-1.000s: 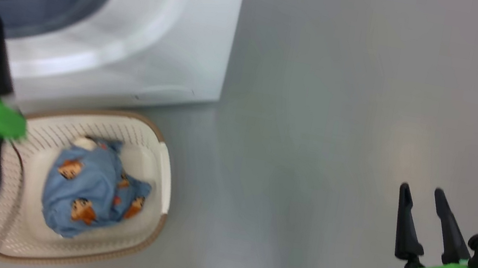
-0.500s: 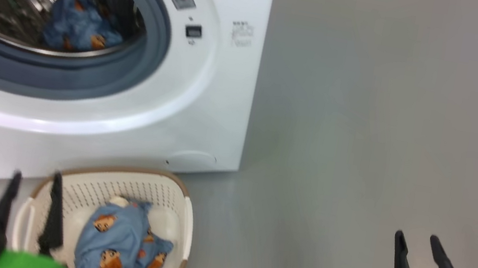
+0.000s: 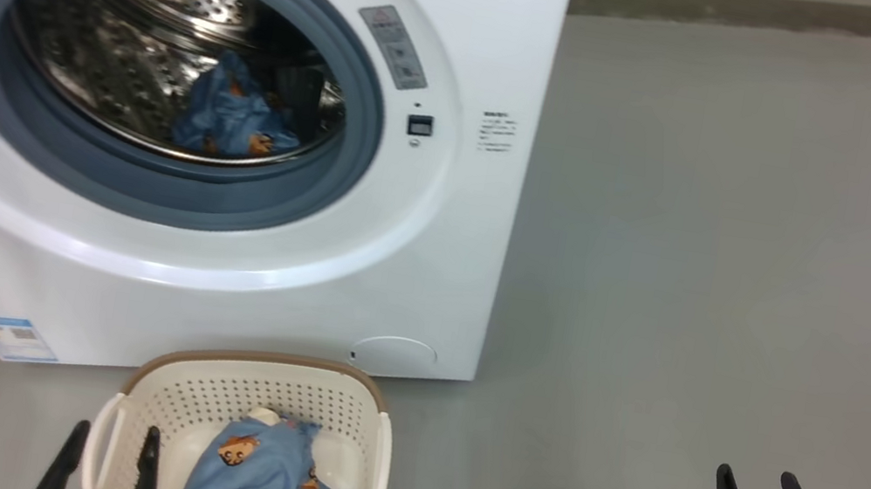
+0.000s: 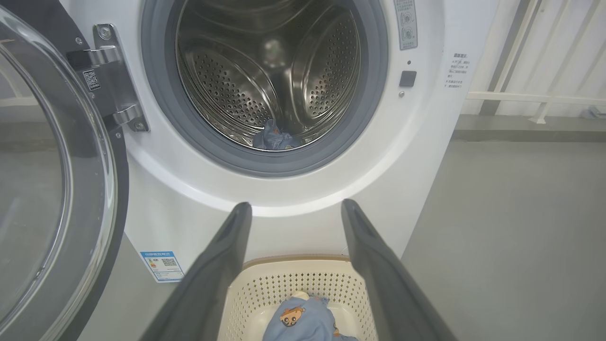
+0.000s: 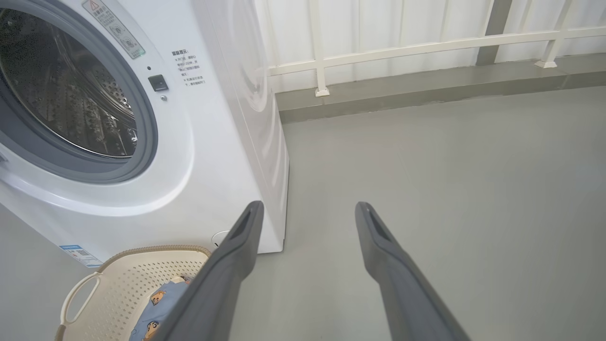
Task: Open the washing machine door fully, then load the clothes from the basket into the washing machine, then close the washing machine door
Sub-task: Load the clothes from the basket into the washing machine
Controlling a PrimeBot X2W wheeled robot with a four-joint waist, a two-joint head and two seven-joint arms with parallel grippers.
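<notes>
Plain grey floor (image 3: 704,281) lay wide open right of the washing machine (image 3: 438,280), back to a white railing (image 5: 426,45). The basket (image 3: 242,398) of clothes (image 3: 264,473) sat just before it, and the door (image 4: 57,189) stood open at its left. The left end effector (image 3: 117,430) and the right end effector (image 3: 755,475) both gaped, empty.

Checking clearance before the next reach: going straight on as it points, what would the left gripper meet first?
Probably the washing machine, its white front below the drum opening; the left gripper points over the basket. Depth is unclear.
</notes>
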